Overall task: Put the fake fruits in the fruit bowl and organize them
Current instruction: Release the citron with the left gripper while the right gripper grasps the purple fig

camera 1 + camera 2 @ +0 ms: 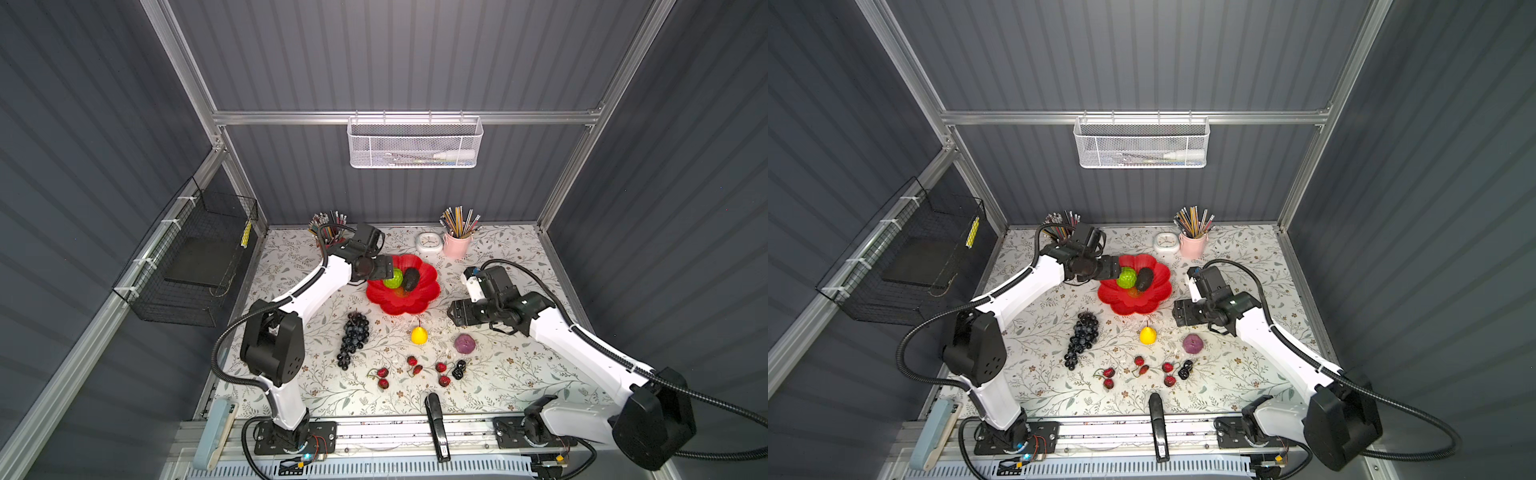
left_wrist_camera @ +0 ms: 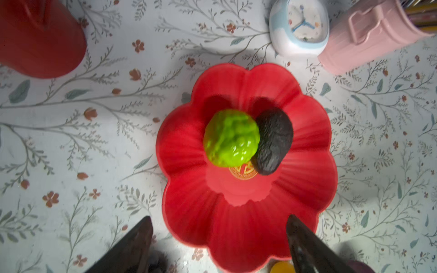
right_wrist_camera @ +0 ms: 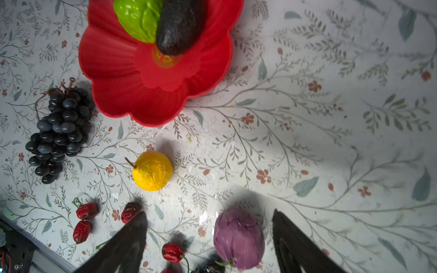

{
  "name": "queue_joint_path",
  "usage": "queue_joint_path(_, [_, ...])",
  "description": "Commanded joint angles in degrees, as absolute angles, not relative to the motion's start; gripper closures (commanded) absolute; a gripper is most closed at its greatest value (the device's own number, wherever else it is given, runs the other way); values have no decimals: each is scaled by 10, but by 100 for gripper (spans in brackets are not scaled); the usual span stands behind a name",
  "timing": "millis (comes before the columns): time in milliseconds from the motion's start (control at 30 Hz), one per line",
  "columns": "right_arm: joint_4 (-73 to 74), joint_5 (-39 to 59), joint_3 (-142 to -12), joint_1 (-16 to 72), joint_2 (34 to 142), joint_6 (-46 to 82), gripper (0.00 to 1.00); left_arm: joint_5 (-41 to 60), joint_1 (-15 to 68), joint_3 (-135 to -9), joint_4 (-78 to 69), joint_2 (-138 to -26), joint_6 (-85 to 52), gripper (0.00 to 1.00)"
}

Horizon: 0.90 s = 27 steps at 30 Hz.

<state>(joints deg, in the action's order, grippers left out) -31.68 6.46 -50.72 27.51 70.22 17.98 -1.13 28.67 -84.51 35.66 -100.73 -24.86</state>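
Observation:
The red flower-shaped fruit bowl (image 1: 399,307) (image 1: 1133,306) (image 2: 236,224) (image 3: 146,104) holds a lime-green ball (image 1: 392,279) (image 2: 231,138) and a dark avocado (image 1: 410,279) (image 2: 273,139), which touch. My left gripper (image 1: 390,268) (image 2: 218,217) hovers open and empty over the bowl's far-left rim. On the table in front of the bowl lie the grape bunch (image 1: 353,338) (image 3: 59,130), the yellow pear (image 1: 419,335) (image 3: 152,171), the purple fruit (image 1: 465,343) (image 3: 238,236), several red cherries (image 1: 414,365) and a black cluster (image 1: 459,369). My right gripper (image 1: 450,313) (image 3: 208,211) is open and empty, above the table between the bowl and the purple fruit.
A red pencil cup (image 1: 332,237) (image 2: 40,37) stands behind my left arm. At the back are a white clock (image 1: 428,242) (image 2: 299,26) and a pink pencil cup (image 1: 457,245). A black stapler (image 1: 436,428) lies across the front edge. Wire baskets hang on the left and back walls.

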Motion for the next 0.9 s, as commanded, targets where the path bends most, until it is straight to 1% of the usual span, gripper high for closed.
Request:
queue_joint_path(0, [-351,71,-463,272,687,241,17,-14,286,-794,353,-961,-272,12])
queue_joint_path(100, [-358,59,-429,271,676,270,16,-7,286,-790,381,-940,-288,12])
queue_joint_path(200, [-336,62,-399,269,679,278,16,-6,286,-769,367,-908,-300,12])
queue_joint_path(300, [-328,76,-404,270,717,266,16,-4,285,-751,352,-889,-307,12])
queue_joint_path(533, [-290,93,-409,269,781,252,19,-7,285,-767,381,-894,-292,12])
queue_joint_path(667, [-281,96,-412,270,801,244,25,-10,285,-766,380,-896,-293,12])
queue_joint_path(867, [-281,94,-415,270,809,234,39,-14,285,-770,382,-900,-293,12])
